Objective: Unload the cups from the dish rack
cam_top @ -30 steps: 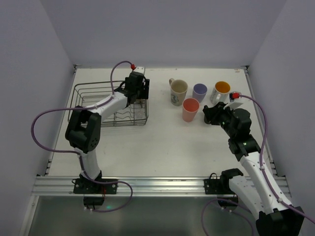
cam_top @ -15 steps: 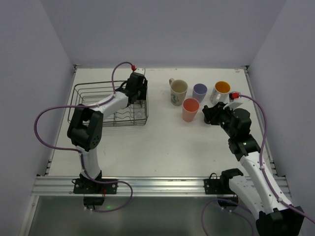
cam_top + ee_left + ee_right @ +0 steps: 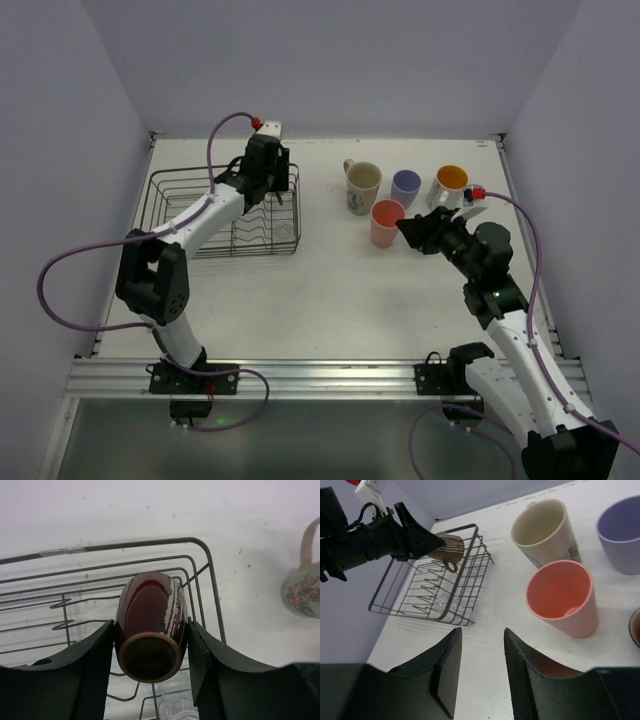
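A robot lab cell: bare pale walls enclose a white table with an aluminium rail.

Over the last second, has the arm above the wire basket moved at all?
Yes. In the top view the left gripper, shut on the brown cup, has drifted left, away from the dish rack's right rim and toward its far edge.

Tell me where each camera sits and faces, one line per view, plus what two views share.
Top external: above and behind, looking down at the table; both arms, dish rack, cups show.
Left wrist: above the rack, looking down; own fingers clamp the brown cup.
Right wrist: low, facing left across the table; own open fingers, salmon tumbler ahead.
Both wrist views share brown cup and rack.
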Action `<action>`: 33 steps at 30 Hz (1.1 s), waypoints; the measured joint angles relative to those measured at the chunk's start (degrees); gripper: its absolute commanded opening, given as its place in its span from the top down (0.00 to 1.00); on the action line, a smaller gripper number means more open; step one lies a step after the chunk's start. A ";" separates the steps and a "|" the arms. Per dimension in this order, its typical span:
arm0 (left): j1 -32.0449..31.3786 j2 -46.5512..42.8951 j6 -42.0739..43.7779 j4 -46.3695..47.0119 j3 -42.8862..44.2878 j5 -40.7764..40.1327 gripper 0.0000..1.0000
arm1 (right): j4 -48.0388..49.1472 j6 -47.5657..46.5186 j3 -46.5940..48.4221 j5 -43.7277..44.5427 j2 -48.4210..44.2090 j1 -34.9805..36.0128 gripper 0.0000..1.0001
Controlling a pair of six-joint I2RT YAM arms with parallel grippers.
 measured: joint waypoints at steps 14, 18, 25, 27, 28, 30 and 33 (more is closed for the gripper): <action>0.02 -21.49 -5.16 1.01 -9.64 7.72 1.00 | 22.05 12.81 -1.49 -8.35 7.69 13.57 0.19; 0.02 -28.33 -7.76 3.63 -15.04 14.80 1.00 | 27.93 15.65 -1.46 -9.97 13.90 15.58 0.16; 0.00 -41.70 -14.91 13.97 -27.74 30.25 1.00 | 35.85 19.43 -1.22 -13.68 21.59 16.83 0.19; 0.00 -44.00 -17.27 17.79 -30.91 33.55 1.00 | 37.13 20.22 -1.07 -14.40 22.71 17.00 0.20; 0.00 -44.96 -18.75 19.61 -32.52 35.19 1.00 | 37.77 20.61 -0.96 -14.60 23.17 17.16 0.20; 0.00 -46.01 -21.44 23.02 -35.23 38.18 1.00 | 38.91 21.16 -0.70 -15.30 23.89 17.55 0.21; 0.00 -46.16 -24.44 26.45 -37.77 41.70 1.00 | 40.35 21.86 -0.04 -16.48 24.79 18.05 0.23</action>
